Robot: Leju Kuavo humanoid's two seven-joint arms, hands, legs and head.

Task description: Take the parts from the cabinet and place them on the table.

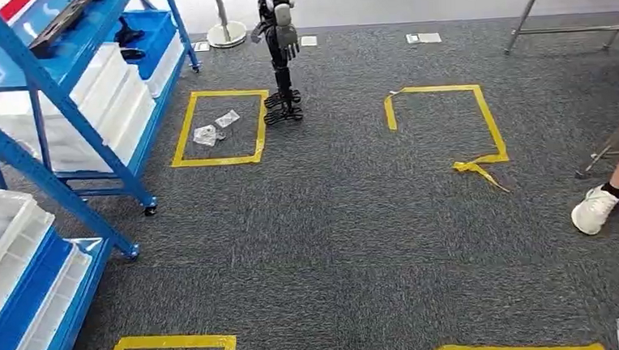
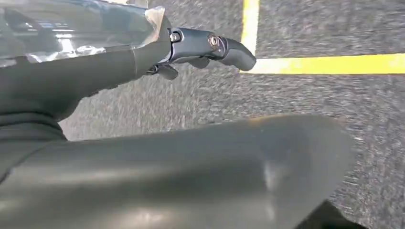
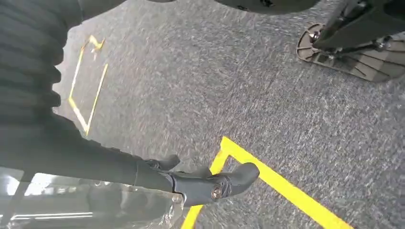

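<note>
Hanging low over the grey carpet (image 1: 358,221), both arms point down, each wrist camera looking past its own hand at the floor. From the left wrist, the left hand (image 2: 143,52) is open and empty (image 2: 224,47); the clear plastic is a wrap around the forearm. From the right wrist, the right hand (image 3: 157,179) is open and empty in the same way, its forearm also wrapped in clear plastic, above a yellow tape corner (image 3: 229,145). From the head, blue shelving (image 1: 49,85) with white bins (image 1: 99,107) stands along the carpet's left edge. Just beside it, two small clear packets (image 1: 214,128) lie inside a yellow taped square (image 1: 220,128). Another humanoid robot (image 1: 280,47) stands at that square's far right corner, and a person's white shoe (image 1: 594,209) rests near the right edge.
</note>
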